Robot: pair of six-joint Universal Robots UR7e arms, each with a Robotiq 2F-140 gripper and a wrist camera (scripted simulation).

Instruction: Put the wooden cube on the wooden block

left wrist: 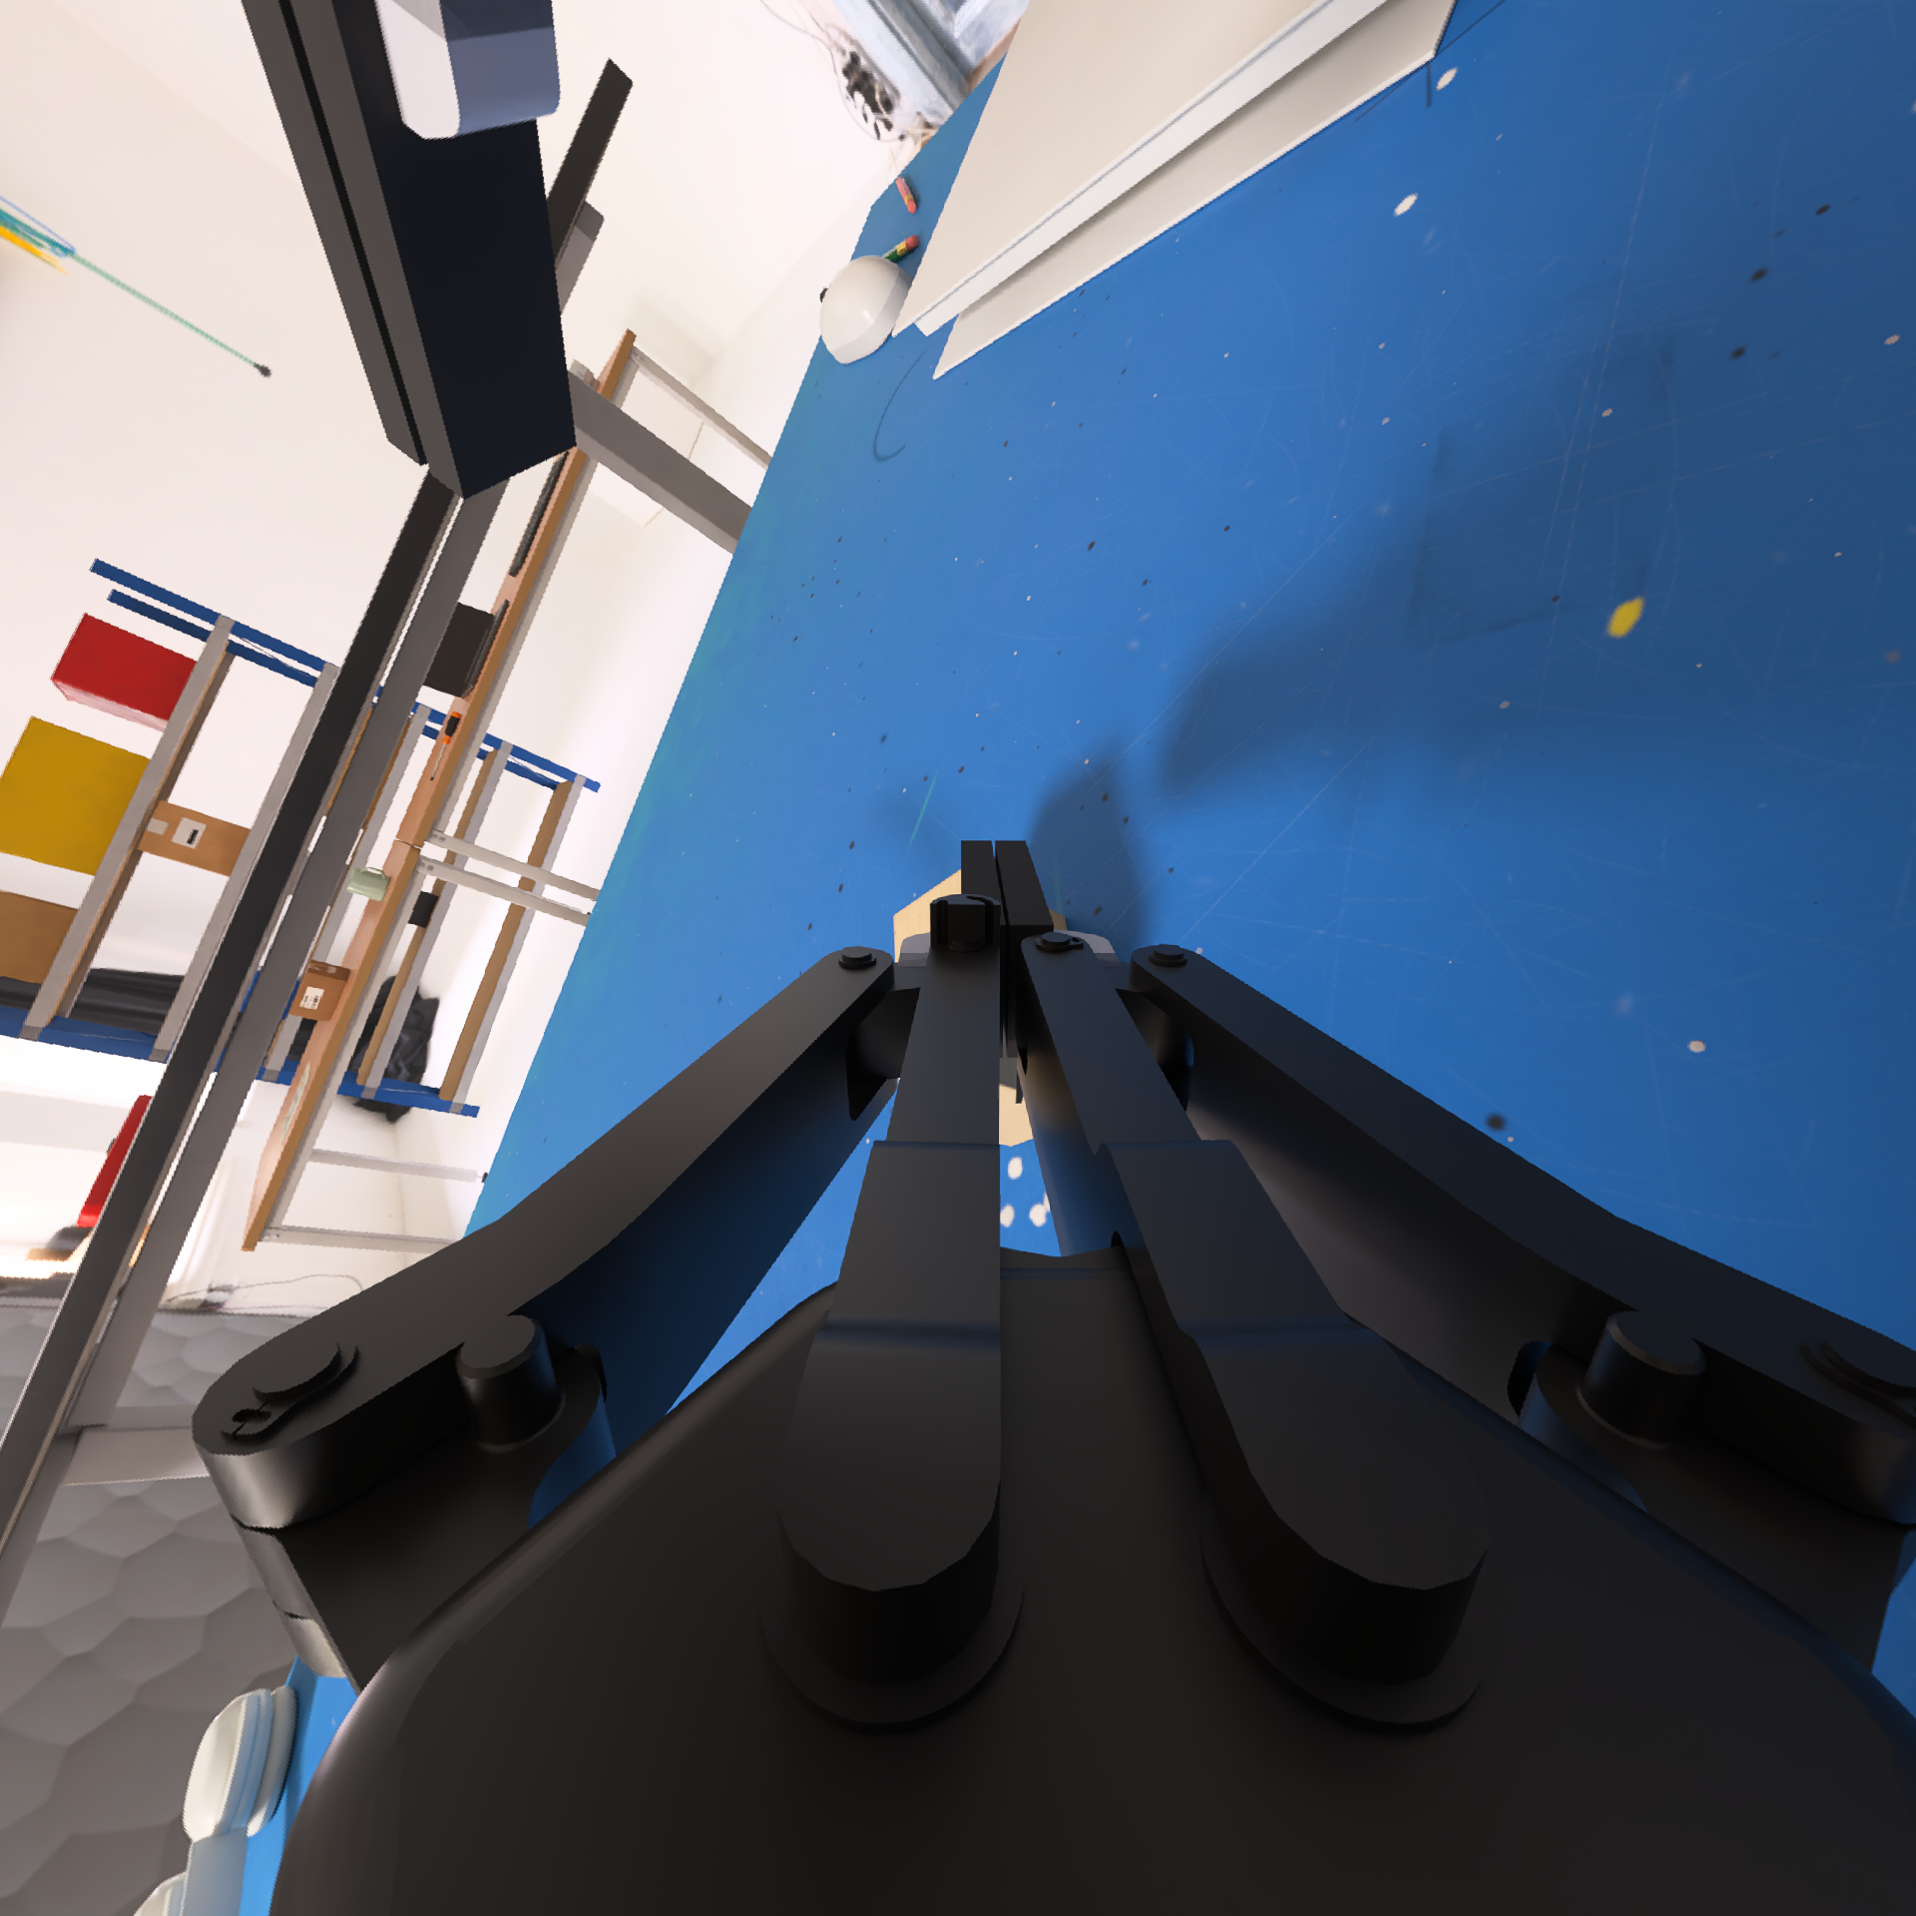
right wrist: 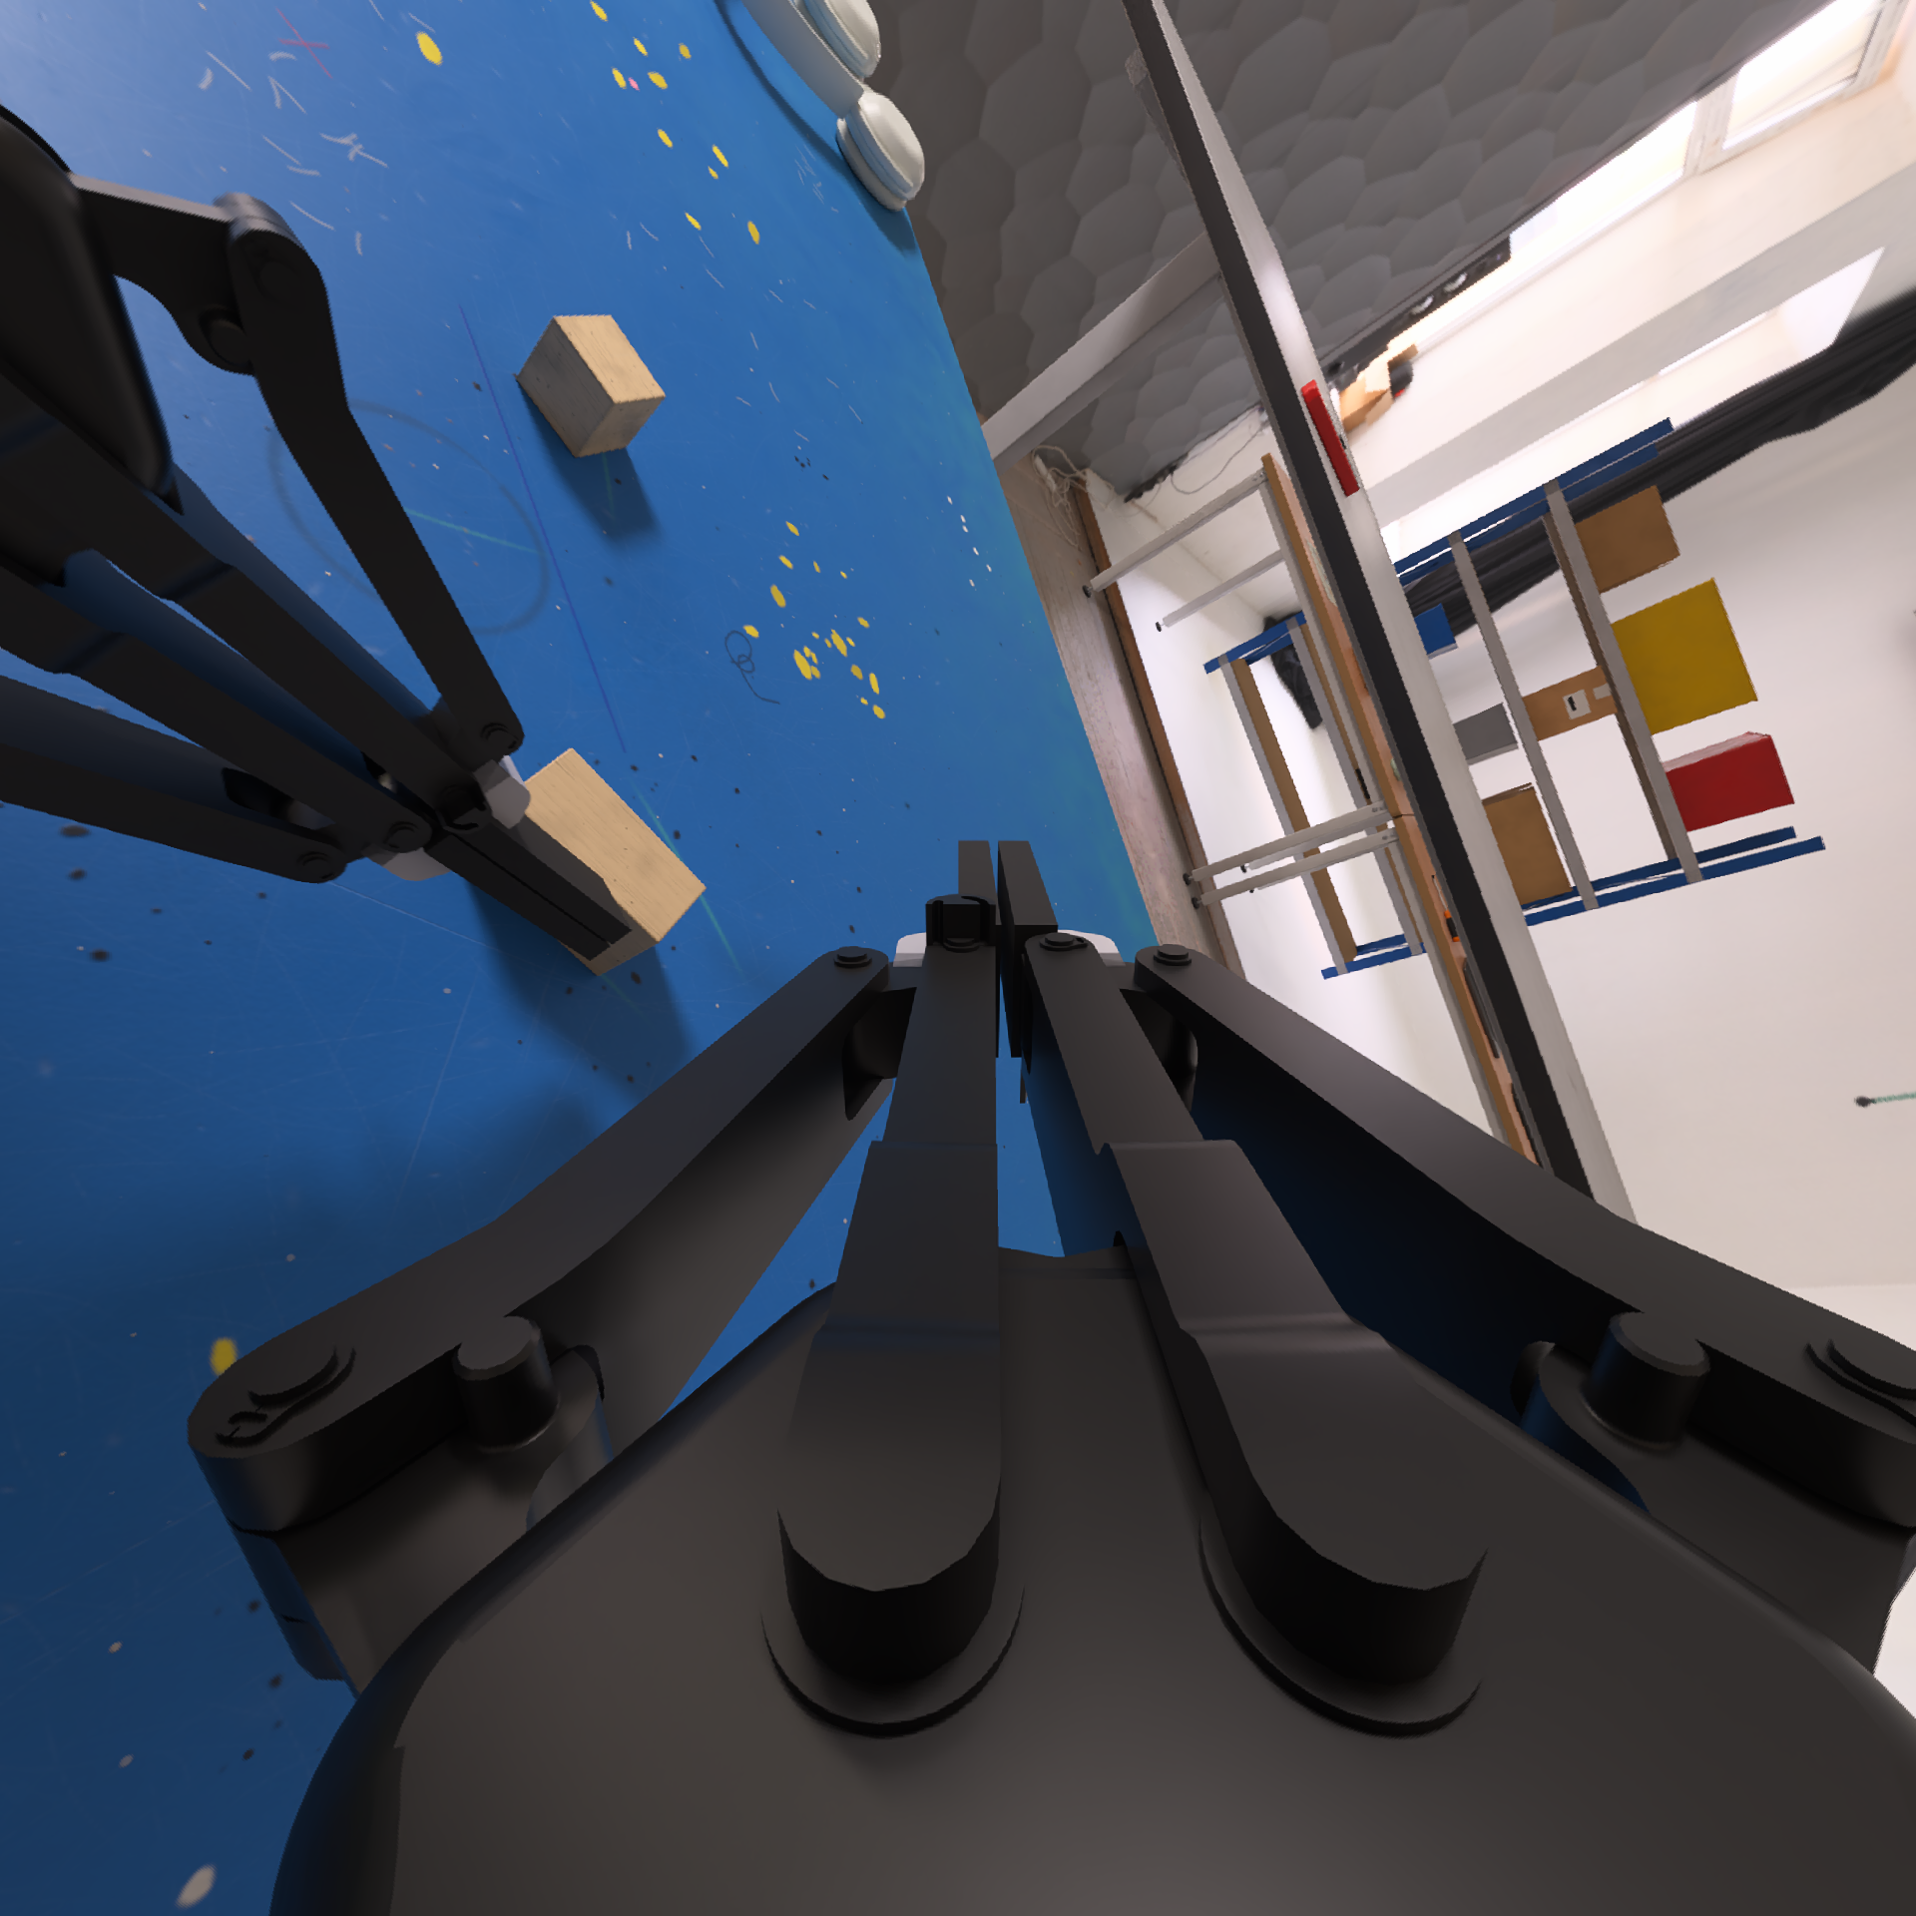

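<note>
The wooden cube [right wrist: 596,378] sits on the blue table [right wrist: 311,1089], apart from both grippers. The longer wooden block [right wrist: 622,840] lies nearer. My left gripper [right wrist: 596,928] is shut, empty, and its fingertips rest against the block's near side, down at the table. In the left wrist view the left gripper [left wrist: 995,861] hides most of the block [left wrist: 921,918], which shows only as slivers beside the fingers. My right gripper [right wrist: 997,866] is shut and empty, above the table near its edge, to the right of the block.
White flat boards [left wrist: 1140,156] and a white dome [left wrist: 861,306] lie at the table's far end. Two white round caps [right wrist: 881,145] sit at the table's edge. A dark frame post [left wrist: 456,259] rises beside the table. Shelving [right wrist: 1607,726] stands beyond.
</note>
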